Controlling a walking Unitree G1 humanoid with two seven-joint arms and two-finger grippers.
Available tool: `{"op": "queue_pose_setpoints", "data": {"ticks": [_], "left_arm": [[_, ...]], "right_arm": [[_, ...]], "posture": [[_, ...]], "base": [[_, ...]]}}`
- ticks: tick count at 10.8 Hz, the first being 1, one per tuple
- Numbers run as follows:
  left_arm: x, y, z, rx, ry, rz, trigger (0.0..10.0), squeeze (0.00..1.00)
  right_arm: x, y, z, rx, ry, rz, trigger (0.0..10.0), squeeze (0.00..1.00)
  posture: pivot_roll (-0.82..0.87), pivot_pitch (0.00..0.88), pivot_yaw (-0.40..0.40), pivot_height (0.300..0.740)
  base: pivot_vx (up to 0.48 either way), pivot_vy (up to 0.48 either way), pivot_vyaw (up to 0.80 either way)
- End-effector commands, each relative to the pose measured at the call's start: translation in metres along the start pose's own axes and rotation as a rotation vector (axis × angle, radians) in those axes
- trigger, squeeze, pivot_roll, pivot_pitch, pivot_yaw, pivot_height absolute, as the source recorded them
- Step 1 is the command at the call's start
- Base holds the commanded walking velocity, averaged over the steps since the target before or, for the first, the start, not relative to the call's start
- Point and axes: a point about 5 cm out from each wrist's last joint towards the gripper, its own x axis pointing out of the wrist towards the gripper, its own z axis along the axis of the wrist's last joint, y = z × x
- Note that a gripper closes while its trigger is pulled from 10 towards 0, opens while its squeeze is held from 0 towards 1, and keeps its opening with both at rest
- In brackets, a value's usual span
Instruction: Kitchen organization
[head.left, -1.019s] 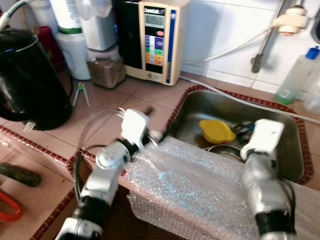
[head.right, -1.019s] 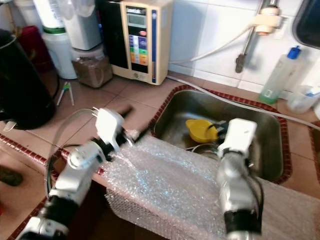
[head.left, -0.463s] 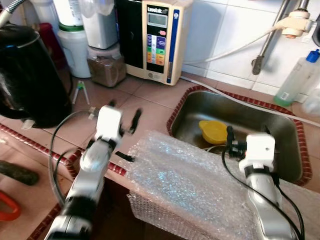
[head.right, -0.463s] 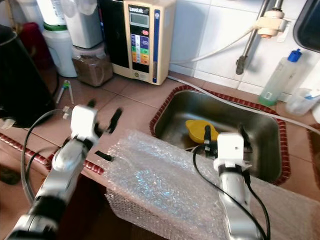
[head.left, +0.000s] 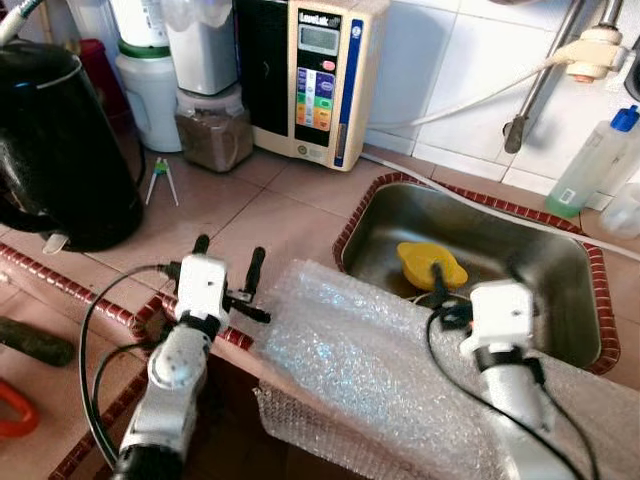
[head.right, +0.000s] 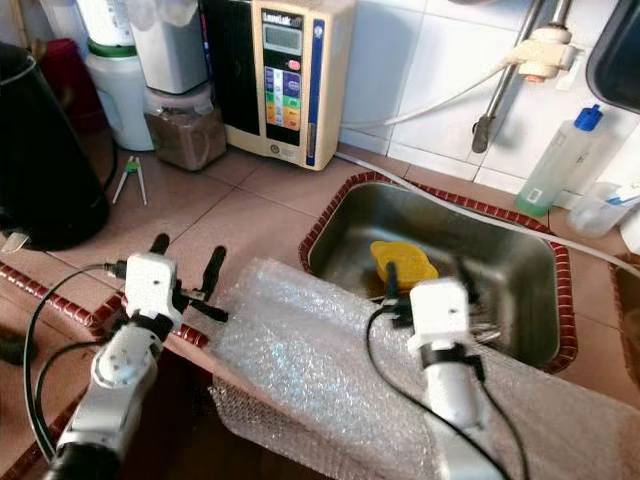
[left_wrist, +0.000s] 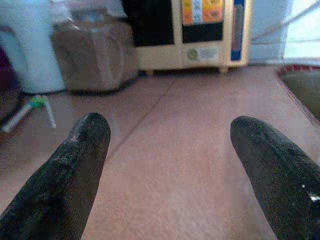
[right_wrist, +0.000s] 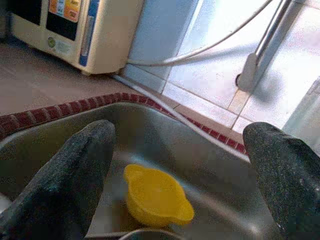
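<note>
Terracotta-tiled counter (head.left: 290, 205) runs left of a stainless sink (head.left: 560, 265) rimmed with dark red mosaic trim, and a sheet of bubble wrap (head.left: 370, 360) drapes over the near counter edge, its far right corner overhanging the sink's near rim. The left gripper (head.left: 228, 262) hovers over open tile just left of the wrap, fingers spread wide and holding nothing, with bare counter ahead of it up to the water ionizer (head.left: 310, 75) at the wall. The right gripper (head.right: 428, 272) sits above the wrap at the sink's near edge, fingers also spread and empty, aimed at a yellow bowl (right_wrist: 155, 197) lying in the basin. A black kettle (head.left: 60, 150) crowds the far left, and what looks like a pair of green-handled tongs (head.left: 160, 180) lies beside it.
</note>
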Motion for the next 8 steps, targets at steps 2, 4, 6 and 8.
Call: {"op": "queue_pose_setpoints", "data": {"ticks": [2,4,6,8], "left_arm": [[-0.002,-0.001,0.010,0.023,-0.030,0.025,10.0,0.52],[-0.003,0.000,0.021,0.009,-0.053,0.040,10.0,0.00],[-0.013,-0.007,0.025,0.022,-0.051,-0.026,10.0,0.00],[-0.019,-0.003,0.022,0.041,-0.024,-0.019,10.0,0.00]], "right_arm": [[-0.002,0.006,0.010,-0.014,-0.029,0.029,10.0,1.00],[-0.003,0.006,0.011,-0.011,-0.031,0.026,10.0,1.00],[-0.005,0.004,0.011,-0.009,-0.027,0.028,10.0,1.00],[-0.006,0.003,0.009,-0.034,-0.014,0.032,10.0,1.00]], "posture": [[0.07,0.000,-0.065,0.740],[0.07,0.000,-0.067,0.740],[0.07,0.000,-0.065,0.740],[0.07,0.000,-0.060,0.740]], "base": [[0.000,0.000,0.00],[0.000,0.000,0.00],[0.000,0.000,0.00],[0.000,0.000,0.00]]}}
